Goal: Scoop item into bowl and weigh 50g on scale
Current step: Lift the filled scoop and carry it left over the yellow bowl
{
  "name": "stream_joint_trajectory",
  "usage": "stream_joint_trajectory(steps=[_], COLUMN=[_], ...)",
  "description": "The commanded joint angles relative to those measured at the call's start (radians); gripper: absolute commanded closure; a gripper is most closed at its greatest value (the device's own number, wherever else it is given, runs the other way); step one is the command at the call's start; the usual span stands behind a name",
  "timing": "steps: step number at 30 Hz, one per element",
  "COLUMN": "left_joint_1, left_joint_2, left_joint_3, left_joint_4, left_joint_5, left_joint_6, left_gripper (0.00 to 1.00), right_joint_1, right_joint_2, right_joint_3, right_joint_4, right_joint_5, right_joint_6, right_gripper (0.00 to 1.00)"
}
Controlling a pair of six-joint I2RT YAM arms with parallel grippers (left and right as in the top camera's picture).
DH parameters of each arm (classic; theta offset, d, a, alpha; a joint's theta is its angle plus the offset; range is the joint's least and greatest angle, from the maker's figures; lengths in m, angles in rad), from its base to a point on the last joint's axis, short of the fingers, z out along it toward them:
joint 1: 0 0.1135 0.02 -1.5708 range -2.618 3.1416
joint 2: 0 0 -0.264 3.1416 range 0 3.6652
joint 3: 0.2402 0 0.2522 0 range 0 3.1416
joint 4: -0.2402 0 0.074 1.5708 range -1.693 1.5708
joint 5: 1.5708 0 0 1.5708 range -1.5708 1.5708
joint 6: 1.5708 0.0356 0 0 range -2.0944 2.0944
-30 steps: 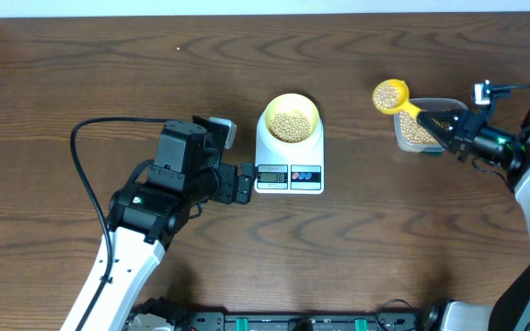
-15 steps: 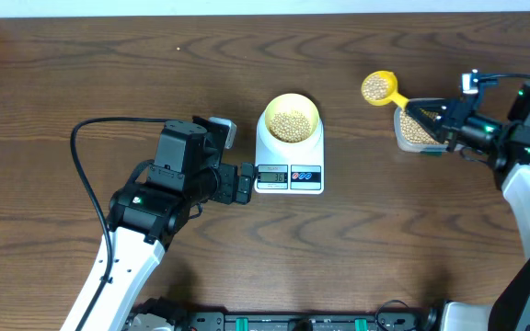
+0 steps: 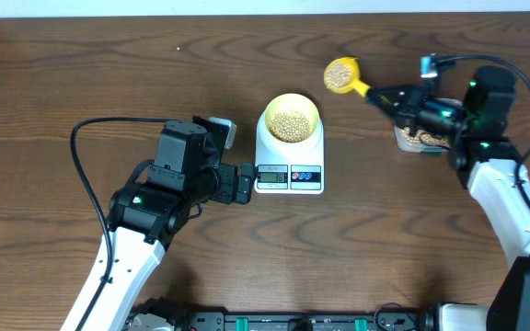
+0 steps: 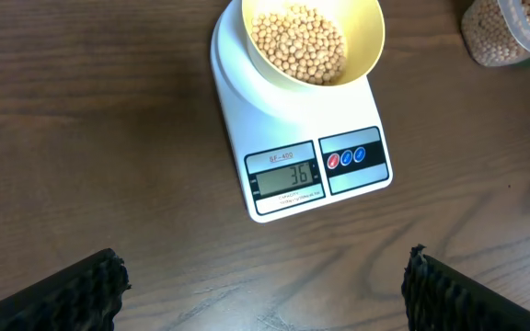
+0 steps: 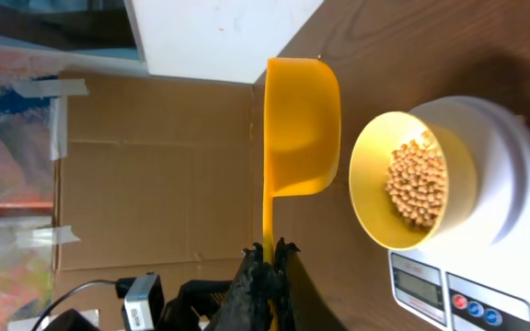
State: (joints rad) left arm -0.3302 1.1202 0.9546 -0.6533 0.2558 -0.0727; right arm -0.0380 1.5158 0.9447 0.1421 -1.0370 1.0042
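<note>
The pale yellow bowl (image 3: 290, 117) holds tan beans (image 3: 291, 125) and sits on the white scale (image 3: 289, 173), whose display reads 36 in the left wrist view (image 4: 288, 175). My right gripper (image 3: 396, 99) is shut on the handle of the bright yellow scoop (image 3: 342, 74), which carries beans and hangs above the table, right of and behind the bowl. In the right wrist view the scoop (image 5: 300, 129) is beside the bowl (image 5: 412, 181). My left gripper (image 3: 244, 183) is open and empty, just left of the scale.
A clear plastic tub of beans (image 3: 418, 136) stands at the right, under my right arm; it also shows in the left wrist view (image 4: 509, 32). A black cable (image 3: 90, 138) loops on the left of the brown wooden table.
My right gripper has carried the loaded scoop up out of the tub and leftward toward the bowl. The left arm, bowl and scale have not moved.
</note>
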Motion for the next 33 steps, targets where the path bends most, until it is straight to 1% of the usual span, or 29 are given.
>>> stream_joint_trajectory(steps=[1,4,7,12,17,21,25,33], left_joint_1=[-0.001,-0.001,-0.001,-0.001,-0.001,-0.001,-0.001,-0.001], left_joint_2=[-0.004,-0.004,-0.004,-0.004,-0.004,-0.004,-0.004,-0.004], left_joint_3=[-0.003,-0.003,-0.003,-0.003,-0.003,-0.003,-0.003,-0.003], left_joint_4=[0.0,0.0,0.0,0.0,0.0,0.0,0.0,0.0], left_joint_5=[-0.006,-0.006,-0.006,-0.006,-0.006,-0.006,-0.006,-0.006], left_joint_6=[0.016,0.016,0.016,0.016,0.016,0.016,0.016,0.016], left_gripper=[0.02,0.02,0.02,0.02,0.02,0.02,0.02,0.02], right_joint_1=[0.043,0.081,0.107,0.13,0.142,0.16,0.185,0.214], right_joint_2=[0.009,0.009,0.009,0.009,0.009,0.009,0.009,0.009], right_joint_3=[0.001,0.001,0.001,0.001,0.001,0.001,0.001,0.001], right_joint_4=[0.027,0.03,0.031,0.031,0.031,0.03,0.03,0.021], right_joint_5=[0.063,0.109,0.143,0.151,0.19,0.19,0.192,0.194], right_joint_6=[0.039,0.037,0.006,-0.077,-0.101,-0.165,-0.178,-0.266], right_gripper=[0.99,0.99,0.99,0.99,0.99,0.99,0.99,0.99])
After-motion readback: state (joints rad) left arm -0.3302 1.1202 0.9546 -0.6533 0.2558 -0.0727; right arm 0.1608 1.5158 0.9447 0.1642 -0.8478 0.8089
